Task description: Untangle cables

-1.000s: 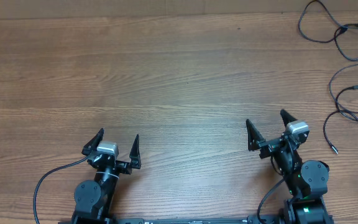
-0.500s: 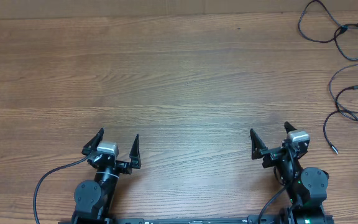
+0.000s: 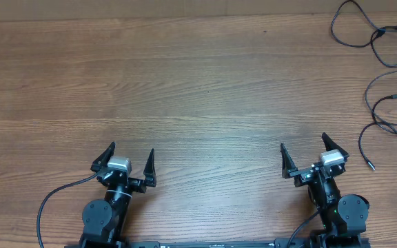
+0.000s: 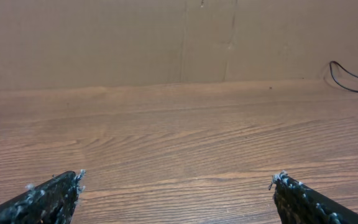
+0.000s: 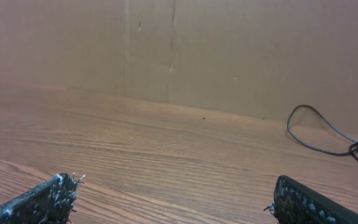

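Several thin black cables (image 3: 368,95) lie tangled in loose loops at the far right of the wooden table (image 3: 205,83), one ending in a silver tip (image 3: 370,165). My right gripper (image 3: 302,141) stands open near the front edge, left of that tip, holding nothing. My left gripper (image 3: 131,148) is open at the front left, far from the cables. In the left wrist view the gripper (image 4: 179,176) frames bare wood, with a cable loop (image 4: 353,89) at the far right. The right wrist view has its gripper (image 5: 174,180) wide over wood and a cable loop (image 5: 319,150) ahead on the right.
A brown cardboard wall (image 5: 229,50) rises along the table's far edge. The cables run off the right edge of the overhead view. A thick black robot wire (image 3: 47,203) curls beside the left arm's base.
My right gripper has drawn back toward the near edge and slightly right, still open. The left arm and the cables have not moved.
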{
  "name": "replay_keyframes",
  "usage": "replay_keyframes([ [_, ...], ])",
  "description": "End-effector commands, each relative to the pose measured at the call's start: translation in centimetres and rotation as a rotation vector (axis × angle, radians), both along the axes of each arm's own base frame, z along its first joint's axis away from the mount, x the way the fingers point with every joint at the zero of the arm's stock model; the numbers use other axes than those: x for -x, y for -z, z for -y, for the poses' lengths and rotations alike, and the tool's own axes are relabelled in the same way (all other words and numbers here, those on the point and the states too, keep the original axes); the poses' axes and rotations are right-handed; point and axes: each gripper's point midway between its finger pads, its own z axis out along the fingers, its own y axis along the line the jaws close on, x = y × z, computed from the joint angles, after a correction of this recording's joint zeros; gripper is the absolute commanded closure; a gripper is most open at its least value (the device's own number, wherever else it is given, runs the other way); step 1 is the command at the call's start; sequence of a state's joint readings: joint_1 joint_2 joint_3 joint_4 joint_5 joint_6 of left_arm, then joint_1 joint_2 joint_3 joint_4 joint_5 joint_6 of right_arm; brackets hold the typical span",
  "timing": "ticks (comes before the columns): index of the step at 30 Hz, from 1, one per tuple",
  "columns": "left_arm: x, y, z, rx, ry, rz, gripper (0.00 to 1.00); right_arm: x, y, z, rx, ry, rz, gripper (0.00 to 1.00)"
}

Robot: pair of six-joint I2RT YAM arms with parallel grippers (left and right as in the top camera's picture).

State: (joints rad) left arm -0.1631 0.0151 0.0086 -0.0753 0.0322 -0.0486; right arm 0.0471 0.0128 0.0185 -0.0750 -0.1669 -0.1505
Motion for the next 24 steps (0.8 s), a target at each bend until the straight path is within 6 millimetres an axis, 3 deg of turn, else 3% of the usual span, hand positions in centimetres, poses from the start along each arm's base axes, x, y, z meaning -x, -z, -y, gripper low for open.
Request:
replay_keyframes([
  [1, 0.0, 0.0, -0.3, -0.018, -0.011, 0.008, 0.00, -0.1, 0.2, 0.4, 0.033, 0.020, 0.009, 0.00],
  [7, 0.0, 0.0, -0.3, -0.018, -0.011, 0.008, 0.00, -0.3, 0.3, 1.6, -0.074, 0.093, -0.016, 0.00],
  [24, 0.0, 0.0, -0.3, -0.018, -0.011, 0.008, 0.00, -0.3, 0.3, 1.6, -0.073, 0.092, -0.016, 0.00],
])
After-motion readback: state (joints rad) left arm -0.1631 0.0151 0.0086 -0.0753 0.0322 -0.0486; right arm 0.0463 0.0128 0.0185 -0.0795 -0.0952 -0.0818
